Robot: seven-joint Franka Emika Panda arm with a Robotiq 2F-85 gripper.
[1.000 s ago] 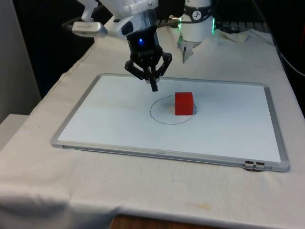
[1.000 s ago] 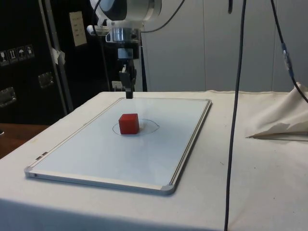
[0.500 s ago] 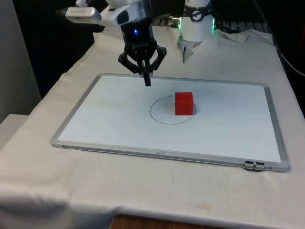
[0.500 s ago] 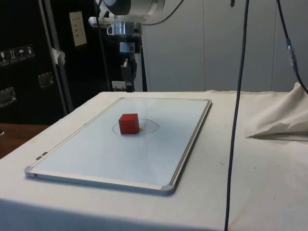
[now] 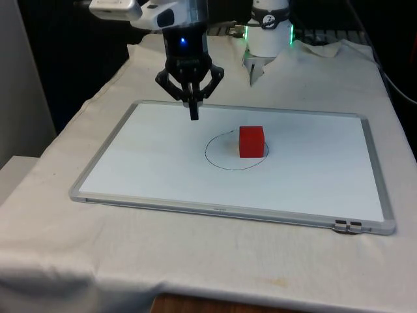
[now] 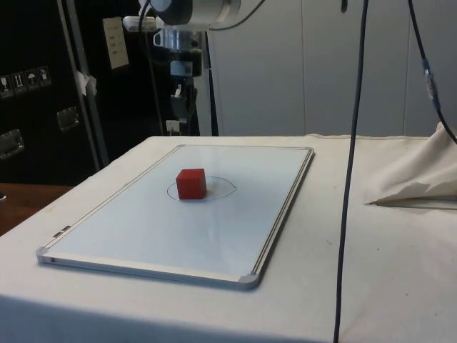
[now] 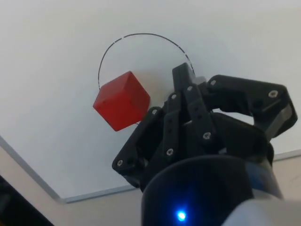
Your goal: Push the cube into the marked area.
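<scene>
**Cube lying on the circle's edge; gripper lifting clear**

Cube [image 5: 251,141], red, is resting on the whiteboard [image 5: 156,163] at the front view's right side of the drawn circle [image 5: 218,158], straddling its line rather than lying wholly inside. Its position is matching the frames from one second and half a second ago; it is not shifting.

Gripper [image 5: 193,113] is the item that is changing. One second ago it was hanging well above the board, close to the circle's far rim. It is now sitting higher and further toward the front view's left and the board's far edge, well apart from the cube. Its fingers are standing pressed together with nothing between them, as the wrist view is confirming [image 7: 184,84].

Nothing is standing between the gripper and the cube; the board surface between them is bare.

Surroundings: the whiteboard is lying flat on the white tablecloth [image 5: 78,254]. A black cable [image 6: 350,164] is hanging down in the side view's foreground, and a fold of bunched cloth [image 6: 421,175] is lying near the table's edge there.
</scene>
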